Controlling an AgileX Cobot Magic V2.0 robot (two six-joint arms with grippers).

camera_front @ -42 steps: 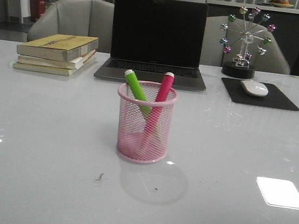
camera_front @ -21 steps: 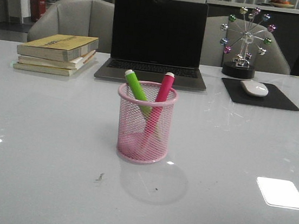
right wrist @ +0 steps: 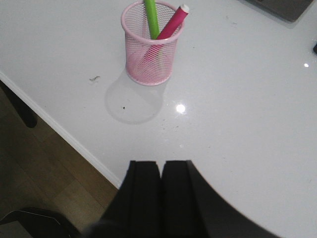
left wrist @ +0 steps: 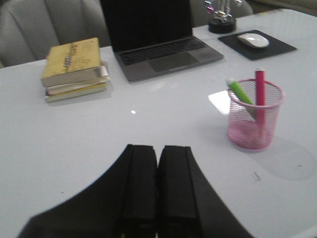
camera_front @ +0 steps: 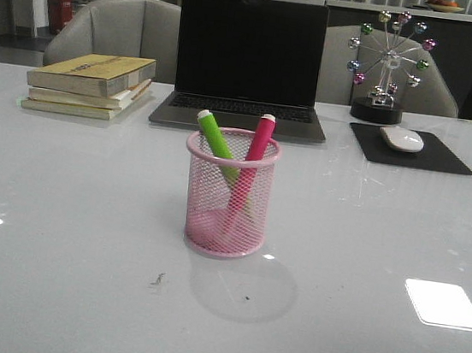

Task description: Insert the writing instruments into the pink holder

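Observation:
The pink mesh holder (camera_front: 228,194) stands upright in the middle of the white table. Inside it lean the lime green marker (camera_front: 216,136) and the magenta marker (camera_front: 257,143), crossed, tops above the rim. The left wrist view shows the holder (left wrist: 254,115) with green marker (left wrist: 239,91) and magenta marker (left wrist: 260,87); my left gripper (left wrist: 157,148) is shut and empty, well short of it. In the right wrist view the holder (right wrist: 151,44) holds green marker (right wrist: 151,17) and magenta marker (right wrist: 173,22); my right gripper (right wrist: 160,163) is shut, empty, held back near the table edge. Neither gripper shows in the front view.
A laptop (camera_front: 246,61) stands behind the holder. Stacked books (camera_front: 91,81) lie at the back left. A mouse (camera_front: 402,138) on a black pad (camera_front: 411,151) and a ferris-wheel ornament (camera_front: 386,66) are at the back right. The table edge (right wrist: 64,131) borders wooden floor.

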